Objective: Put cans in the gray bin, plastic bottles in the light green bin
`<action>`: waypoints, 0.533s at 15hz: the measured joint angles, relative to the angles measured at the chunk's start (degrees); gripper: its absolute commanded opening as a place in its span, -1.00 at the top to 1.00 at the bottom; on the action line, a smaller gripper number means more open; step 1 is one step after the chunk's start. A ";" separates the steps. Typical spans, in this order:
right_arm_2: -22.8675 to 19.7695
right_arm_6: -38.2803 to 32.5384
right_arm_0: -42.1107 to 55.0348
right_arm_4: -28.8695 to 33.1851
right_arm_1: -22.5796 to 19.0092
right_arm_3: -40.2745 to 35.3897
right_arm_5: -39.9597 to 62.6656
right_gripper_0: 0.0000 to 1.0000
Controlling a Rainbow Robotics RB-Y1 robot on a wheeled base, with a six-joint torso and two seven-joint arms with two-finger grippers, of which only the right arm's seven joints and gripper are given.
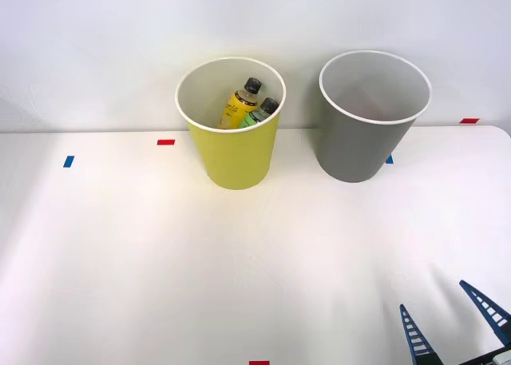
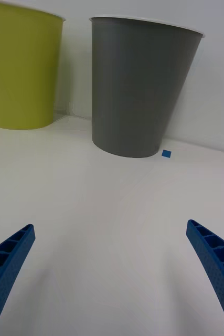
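While it hangs low over the near right corner of the white bench, the right end effector has its blue ribbed fingers spread wide apart, gripping nothing. Past it, bare benchtop. Further on, near the far edge, the tall tapered gray bin with a white rim stands upright, a small blue tape square just beside its base. Left of it, apart, stands the tall yellow-green bin, and inside lean the two black-capped plastic bottles: the yellow-labelled bottle and the green-labelled bottle, side by side. Red and blue tape marks dot the far edge.
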 measured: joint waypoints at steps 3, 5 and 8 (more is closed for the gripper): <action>0.00 0.00 0.00 0.00 0.00 0.00 0.00 -1.00; 0.00 0.00 0.00 0.00 0.00 0.00 0.00 -1.00; 0.00 0.00 0.00 0.00 0.00 0.00 0.00 -1.00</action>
